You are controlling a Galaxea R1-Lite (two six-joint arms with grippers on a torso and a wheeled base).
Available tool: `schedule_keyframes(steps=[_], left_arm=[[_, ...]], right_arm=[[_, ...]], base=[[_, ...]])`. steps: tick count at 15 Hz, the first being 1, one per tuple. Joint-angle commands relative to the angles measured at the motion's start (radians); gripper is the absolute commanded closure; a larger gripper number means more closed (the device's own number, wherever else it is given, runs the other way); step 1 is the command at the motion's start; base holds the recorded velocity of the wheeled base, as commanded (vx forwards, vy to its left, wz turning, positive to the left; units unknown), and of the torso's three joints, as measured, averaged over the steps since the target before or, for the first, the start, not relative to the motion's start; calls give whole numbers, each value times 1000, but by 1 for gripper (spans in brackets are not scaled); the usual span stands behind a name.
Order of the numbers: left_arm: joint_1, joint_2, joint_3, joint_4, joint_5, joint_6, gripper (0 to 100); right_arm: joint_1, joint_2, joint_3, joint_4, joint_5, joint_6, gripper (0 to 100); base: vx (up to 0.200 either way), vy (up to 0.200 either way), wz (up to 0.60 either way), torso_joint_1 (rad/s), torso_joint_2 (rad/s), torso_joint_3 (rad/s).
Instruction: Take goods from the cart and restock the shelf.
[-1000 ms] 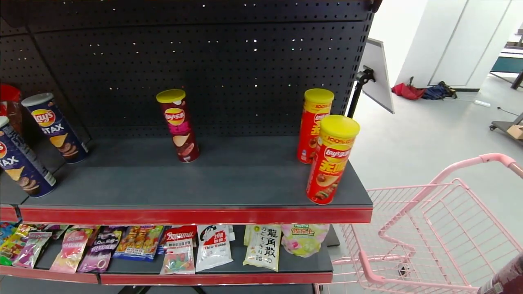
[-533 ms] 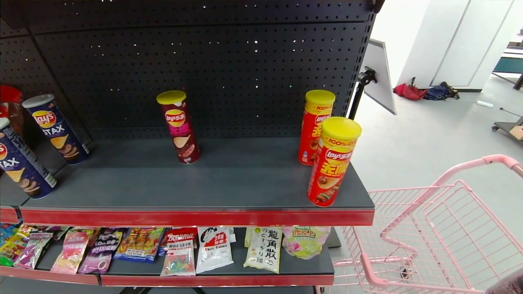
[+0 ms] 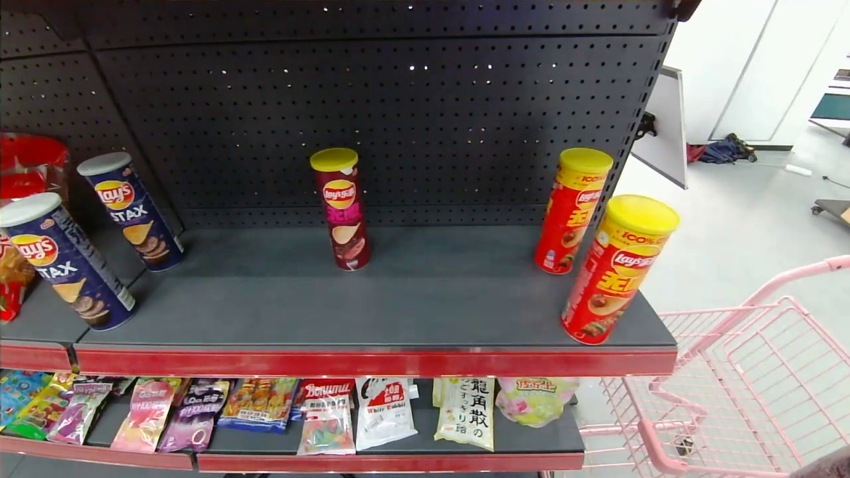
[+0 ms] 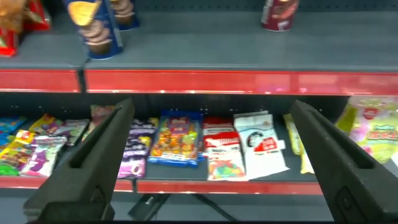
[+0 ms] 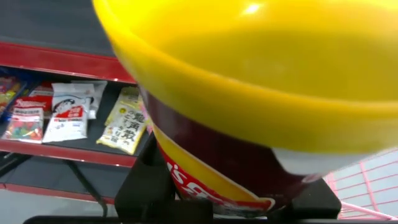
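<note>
At the lower right corner of the head view shows a can (image 3: pixel 830 467), grasped by the right gripper (image 5: pixel 230 208); the left gripper (image 4: pixel 211 106) is spread wide before the shelf (image 4: pixel 205 81).

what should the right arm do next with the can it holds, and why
Probably raise the held can in the right gripper toward the upper shelf: it hangs low by the cart, and bare shelf lies either side of the matching maroon can.
</note>
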Motion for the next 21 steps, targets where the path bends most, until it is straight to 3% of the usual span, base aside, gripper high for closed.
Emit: schedule_keyframes(steps=[1,8,14,21], left_arm=[[0,1,0,0,1,0,0],[0,1,0,0,1,0,0],[0,1,0,0,1,0,0],[0,1,0,0,1,0,0]], right_arm=[[0,-2,6,0,0,-1,100],[0,-28,27,0,2,-1,100],[0,-79,61,1,3,-1,100],[0,-157,112,0,6,-1,100]], base=[[0,200,0,2,-2,7],[0,200,0,2,2,4],[0,0,0,0,0,0],[171,0,0,-1,2,3]])
